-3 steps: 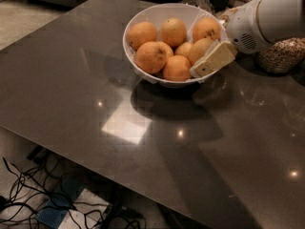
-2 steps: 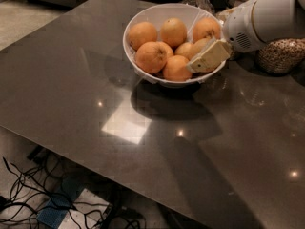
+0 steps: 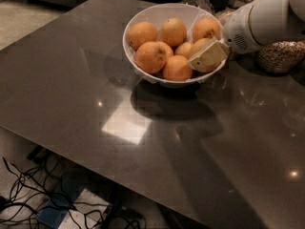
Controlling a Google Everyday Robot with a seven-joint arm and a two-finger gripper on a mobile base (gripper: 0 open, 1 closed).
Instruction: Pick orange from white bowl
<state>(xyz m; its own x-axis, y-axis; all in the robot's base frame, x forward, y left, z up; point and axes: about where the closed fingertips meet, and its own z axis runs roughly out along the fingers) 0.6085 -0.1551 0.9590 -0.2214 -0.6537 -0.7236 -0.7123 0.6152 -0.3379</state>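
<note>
The white bowl (image 3: 143, 73) stood on the dark table (image 3: 76, 80) in the upper middle of the frame, and seven oranges were piled inside it. The orange (image 3: 200, 45) of the task lay against the bowl's right side, below the back right fruit and just right of a small pale one in the middle. Its skin looked duller and yellower than that of its neighbours. A big orange at the front left (image 3: 151, 57) and a smaller one at the front (image 3: 177, 68) sat nearest the viewer.

The gripper (image 3: 198, 61), cream in colour, reached into the bowl from the right and lay slantwise across the front of that orange, with its tip low and to the left, next to the front fruit. It appeared to be touching the orange (only the near side of the gripper showed). I could not tell how far open it was, or whether it had hold of anything. The white arm (image 3: 267, 18) ran from it up to the top right corner of the frame.

A glass jar of grains (image 3: 281, 56) stood on the table behind the arm at the right edge. A bright patch of reflected light (image 3: 126, 123) lay on the table below the bowl. Tangled cables (image 3: 28, 194) covered the floor in the lower left.
</note>
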